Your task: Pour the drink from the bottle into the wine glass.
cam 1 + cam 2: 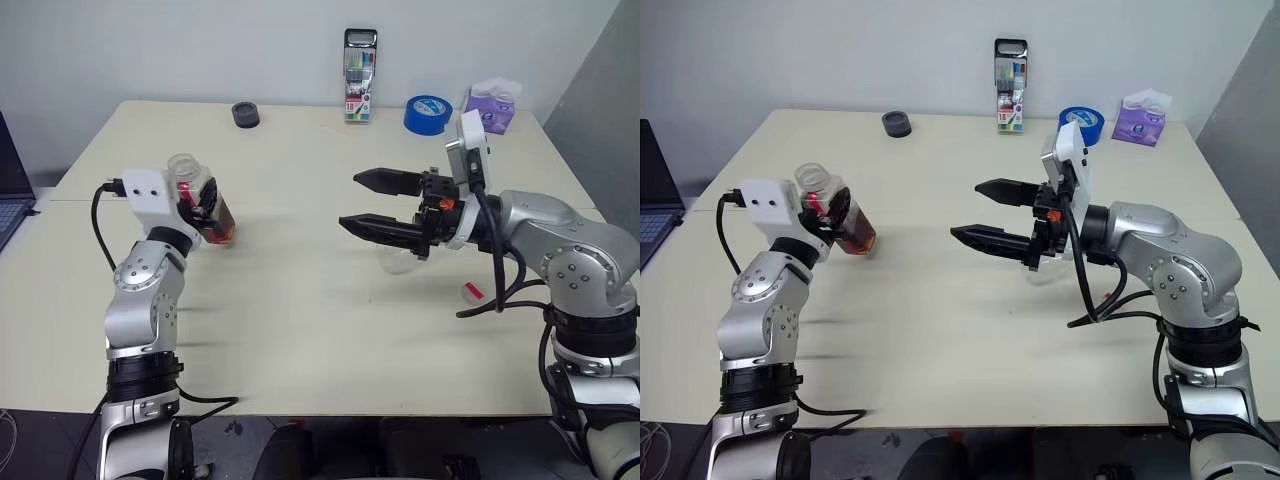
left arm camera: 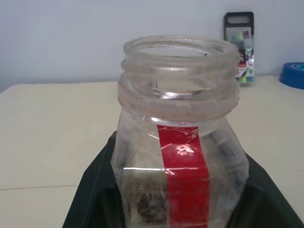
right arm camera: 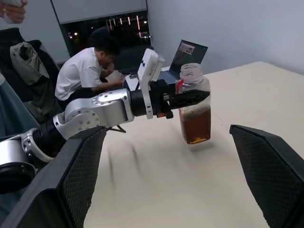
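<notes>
My left gripper (image 1: pixel 205 208) is shut on the bottle (image 1: pixel 200 195), a clear plastic one with a red label strip (image 2: pixel 183 166). Its wide neck (image 2: pixel 178 61) is open, with no cap on. The bottle stands nearly upright, close over the table's left part. The dark red-brown drink (image 3: pixel 195 124) fills its bottom. To its right my right gripper (image 1: pixel 349 200) is open, its fingers pointing level at the bottle with nothing between them. The wine glass (image 1: pixel 396 262) is mostly hidden behind that gripper; a clear rounded part shows on the table below the fingers. A red-and-white cap (image 1: pixel 472 291) lies beside the right arm.
Along the table's far edge (image 1: pixel 300 103) are a black disc (image 1: pixel 245 114), a marker pack (image 1: pixel 360 75), a blue tape roll (image 1: pixel 428 113) and a purple tissue pack (image 1: pixel 490 105). A laptop (image 1: pixel 10 195) sits off the left side. A person (image 3: pixel 90 71) sits beyond it.
</notes>
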You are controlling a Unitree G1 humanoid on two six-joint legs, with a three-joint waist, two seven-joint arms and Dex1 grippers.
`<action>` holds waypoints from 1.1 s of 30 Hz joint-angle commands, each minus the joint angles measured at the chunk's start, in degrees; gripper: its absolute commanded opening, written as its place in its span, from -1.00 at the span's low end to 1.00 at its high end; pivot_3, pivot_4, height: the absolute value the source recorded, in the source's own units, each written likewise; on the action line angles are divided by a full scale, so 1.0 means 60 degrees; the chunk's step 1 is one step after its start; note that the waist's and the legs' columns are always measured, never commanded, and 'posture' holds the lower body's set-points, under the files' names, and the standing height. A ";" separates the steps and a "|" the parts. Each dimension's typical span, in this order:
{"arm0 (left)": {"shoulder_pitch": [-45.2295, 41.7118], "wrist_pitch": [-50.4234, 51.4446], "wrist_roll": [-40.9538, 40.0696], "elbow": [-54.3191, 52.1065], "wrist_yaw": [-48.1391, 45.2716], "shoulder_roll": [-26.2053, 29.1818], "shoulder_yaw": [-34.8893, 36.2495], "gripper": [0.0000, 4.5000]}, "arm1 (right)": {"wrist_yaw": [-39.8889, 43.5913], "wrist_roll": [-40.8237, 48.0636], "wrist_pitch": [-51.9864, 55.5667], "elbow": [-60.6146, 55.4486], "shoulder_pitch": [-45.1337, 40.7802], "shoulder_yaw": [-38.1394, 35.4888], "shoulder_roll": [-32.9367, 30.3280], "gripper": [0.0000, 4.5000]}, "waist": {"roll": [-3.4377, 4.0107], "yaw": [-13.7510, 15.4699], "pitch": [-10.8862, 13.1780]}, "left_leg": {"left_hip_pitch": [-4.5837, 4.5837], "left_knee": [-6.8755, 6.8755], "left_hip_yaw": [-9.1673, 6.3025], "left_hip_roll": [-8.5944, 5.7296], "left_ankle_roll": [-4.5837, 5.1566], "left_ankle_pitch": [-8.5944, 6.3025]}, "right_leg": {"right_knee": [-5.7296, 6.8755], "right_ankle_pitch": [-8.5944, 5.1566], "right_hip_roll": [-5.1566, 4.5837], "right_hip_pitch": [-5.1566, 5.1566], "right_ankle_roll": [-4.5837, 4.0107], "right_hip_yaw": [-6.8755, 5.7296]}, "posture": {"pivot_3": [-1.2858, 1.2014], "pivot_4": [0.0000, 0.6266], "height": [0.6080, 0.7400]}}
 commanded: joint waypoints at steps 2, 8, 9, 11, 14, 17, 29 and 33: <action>0.0094 -0.0568 -0.0244 0.0178 -0.0524 0.0111 0.0271 -0.18 | 0.0005 -0.0082 -0.0223 -0.0081 -0.0245 -0.0043 0.0121 0.98 | -0.0001 0.0001 -0.0001 | -0.0001 0.0001 0.0000 0.0000 0.0000 0.0000 | 0.0001 0.0000 -0.0001 0.0000 0.0000 0.0000 | 0.03 -0.52 1.00; 0.0201 -0.0864 -0.0102 0.0788 -0.0837 0.0228 0.0266 -0.18 | -0.0103 -0.0155 -0.0208 -0.0075 -0.0263 -0.0058 0.0157 0.98 | -0.0002 0.0001 -0.0002 | 0.0000 0.0000 -0.0001 -0.0001 0.0000 0.0000 | 0.0001 0.0000 -0.0002 0.0000 0.0000 -0.0003 | 0.03 -0.52 1.00; 0.0210 -0.0906 -0.0095 0.0865 -0.0890 0.0235 0.0251 -0.18 | -0.0122 -0.0160 -0.0204 -0.0078 -0.0261 -0.0060 0.0154 0.98 | -0.0002 0.0001 -0.0002 | 0.0001 0.0000 0.0000 -0.0001 0.0000 0.0000 | 0.0002 0.0000 -0.0002 0.0000 0.0000 -0.0002 | 0.03 -0.52 1.00; 0.0199 -0.0973 -0.0106 0.0999 -0.0933 0.0222 0.0248 -0.18 | -0.0155 -0.0213 -0.0232 -0.0065 -0.0264 -0.0054 0.0143 0.98 | -0.0003 0.0001 -0.0002 | 0.0002 0.0000 -0.0001 -0.0001 0.0000 0.0000 | 0.0003 0.0000 -0.0002 0.0000 0.0000 -0.0002 | 0.03 -0.52 1.00; 0.0190 -0.0993 -0.0071 0.1105 -0.0930 0.0217 0.0237 -0.03 | -0.0217 -0.0253 -0.0242 -0.0044 -0.0283 -0.0048 0.0147 0.99 | -0.0003 0.0001 -0.0003 | 0.0002 0.0000 -0.0001 -0.0001 0.0002 -0.0001 | 0.0004 0.0000 -0.0002 0.0000 0.0000 -0.0002 | 0.03 -0.52 1.00; 0.0289 -0.0972 -0.0064 0.1145 -0.0932 0.0220 0.0227 0.38 | -0.0277 -0.0292 -0.0251 -0.0063 -0.0288 -0.0020 0.0177 1.00 | -0.0004 -0.0004 -0.0004 | 0.0004 0.0000 0.0000 -0.0001 0.0003 -0.0002 | 0.0006 0.0000 -0.0003 0.0000 0.0000 -0.0001 | 0.03 -0.52 1.00; 0.1275 -0.0391 -0.0001 0.0161 -0.0554 0.0042 0.0086 1.00 | -0.0362 -0.0444 -0.0241 -0.0266 -0.0056 0.0010 0.0280 1.00 | -0.0004 -0.0029 -0.0004 | 0.0004 -0.0002 -0.0001 0.0000 0.0007 -0.0004 | 0.0004 0.0000 -0.0004 0.0000 0.0000 -0.0001 | 0.03 -0.52 1.00; 0.2518 0.0396 -0.0074 -0.1506 -0.0088 -0.0312 -0.0031 1.00 | -0.0529 -0.0341 -0.0136 -0.0577 0.0228 -0.0073 0.0231 1.00 | -0.0006 -0.0028 -0.0005 | 0.0002 -0.0003 -0.0001 0.0001 0.0025 -0.0014 | 0.0003 0.0000 -0.0007 0.0000 0.0000 0.0000 | 0.03 -0.52 1.00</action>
